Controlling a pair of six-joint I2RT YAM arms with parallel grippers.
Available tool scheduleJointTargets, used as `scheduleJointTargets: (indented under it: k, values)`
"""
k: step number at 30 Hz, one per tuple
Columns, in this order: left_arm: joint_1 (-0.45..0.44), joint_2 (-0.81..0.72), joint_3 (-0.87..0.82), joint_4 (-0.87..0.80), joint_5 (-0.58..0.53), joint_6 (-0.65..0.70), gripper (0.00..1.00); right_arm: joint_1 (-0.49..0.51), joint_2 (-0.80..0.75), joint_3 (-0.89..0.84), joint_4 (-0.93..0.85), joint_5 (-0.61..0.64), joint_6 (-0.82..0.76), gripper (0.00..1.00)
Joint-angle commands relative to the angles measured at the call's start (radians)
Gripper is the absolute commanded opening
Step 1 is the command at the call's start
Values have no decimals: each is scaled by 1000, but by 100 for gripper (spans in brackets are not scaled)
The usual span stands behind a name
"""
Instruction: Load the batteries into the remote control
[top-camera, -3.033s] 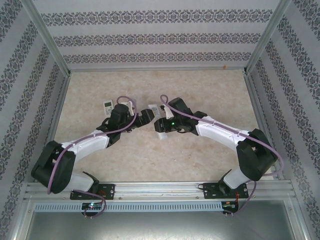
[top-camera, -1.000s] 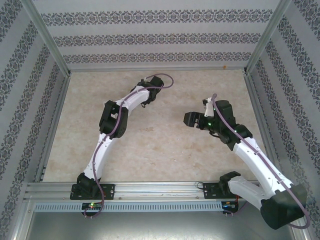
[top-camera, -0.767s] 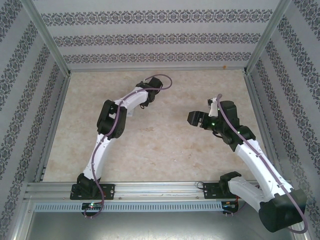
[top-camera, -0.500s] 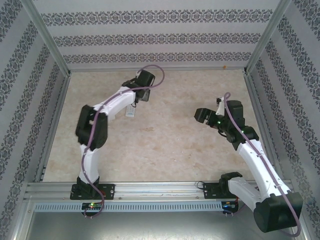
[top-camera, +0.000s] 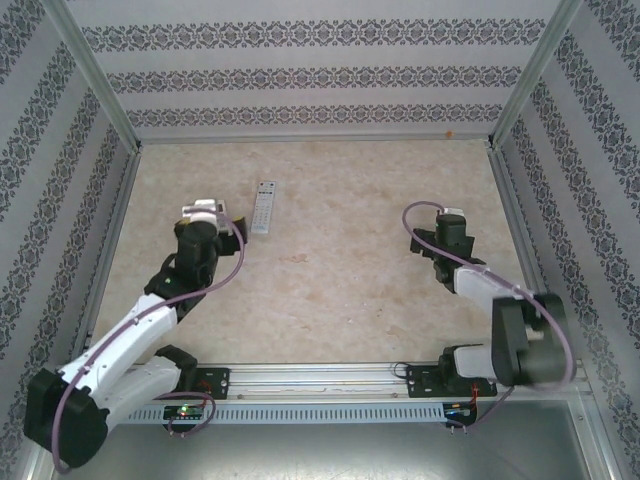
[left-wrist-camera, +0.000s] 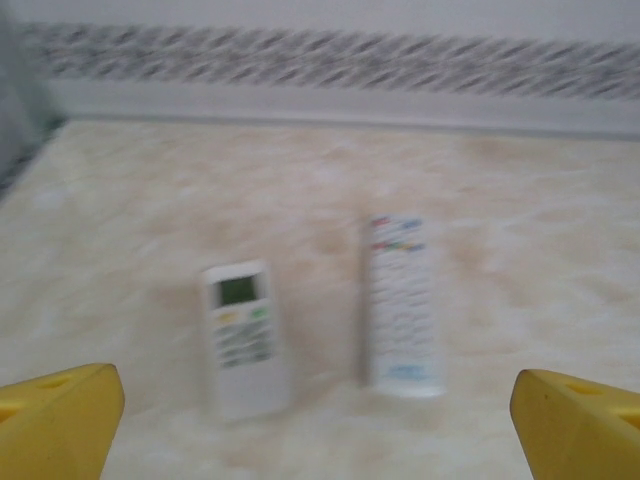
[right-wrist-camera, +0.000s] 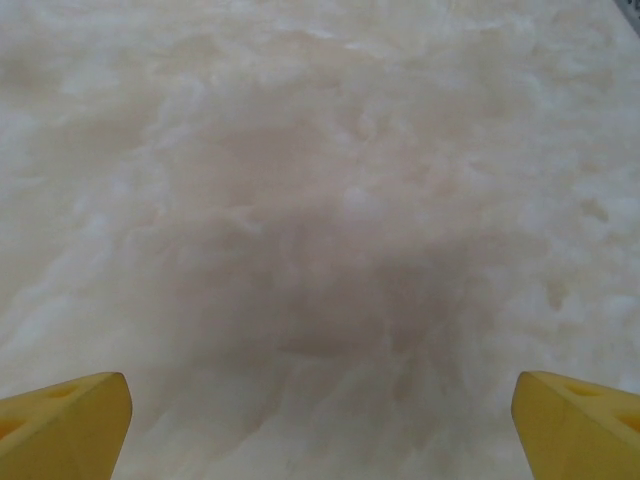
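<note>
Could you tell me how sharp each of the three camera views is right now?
Left wrist view: soft overall, the small remote and long remote smeared, buttons unreadable; right wrist view: blurred tabletop with a dim shadow; top view: mostly sharp.

The long remote (top-camera: 263, 207) lies flat on the table (top-camera: 330, 290). A shorter remote (left-wrist-camera: 243, 335) lies just left of it, with a narrow bare strip between them. The left arm (top-camera: 150, 305) stands left of and nearer than the long remote. Right of the long remote the tabletop is open.
</note>
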Motion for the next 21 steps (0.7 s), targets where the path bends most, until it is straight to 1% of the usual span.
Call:
scheduleJointTargets:
  k: [1,2,3,4,5,6,7,8,9,10,11,12,13,14,15,16,17,18,19,20,21]
  values:
    - [124,-46,-147,188,-64,102,100,11,59,-57,465,73,-100,98]
    - [168,-42,-195,268,-41,119,100,-10,118,-69,560,-7,-104,98]
    - [221,-28,-238,335,17,125,100,-12,136,-81,601,-72,-121,98]
    - [280,-1,-276,410,103,141,100,-33,118,-82,547,-148,-121,98]
    - [322,41,-308,494,171,145,100,-47,159,-104,659,-179,-117,98]
    - [368,113,-340,596,239,145,100,-47,177,-126,725,-177,-116,98]
    - [397,208,-357,710,272,144,100,-47,145,-110,634,-176,-119,98]
    - [411,266,-342,774,271,133,100,-46,131,-101,599,-168,-118,98]
    - [420,305,-313,762,296,142,100,-45,149,-117,666,-153,-113,98]
    - [422,361,-299,809,307,171,100,-45,158,-121,681,-151,-113,98]
    - [432,413,-287,884,293,163,100,-44,145,-113,642,-154,-118,98]
    - [462,429,-230,784,336,128,100,-44,136,-106,620,-157,-118,98]
    - [485,446,-177,676,421,127,100,-44,147,-113,653,-156,-120,98]
    - [493,488,-169,731,464,133,100,-43,147,-112,647,-157,-120,98]
    - [506,500,-143,703,533,122,100,-43,139,-108,627,-157,-120,98]
    - [508,518,-143,716,569,113,100,-43,143,-110,639,-158,-120,98]
    - [506,581,-195,875,581,105,100,-42,146,-111,642,-157,-119,98]
    - [494,657,-262,1108,626,131,100,-42,141,-108,632,-156,-120,98]
    - [453,721,-298,1232,558,156,100,-42,143,-109,637,-158,-119,98]
    - [449,725,-317,1297,551,157,100,-42,143,-109,639,-158,-120,98]
    - [449,695,-312,1232,527,151,100,-42,142,-109,636,-157,-121,98]
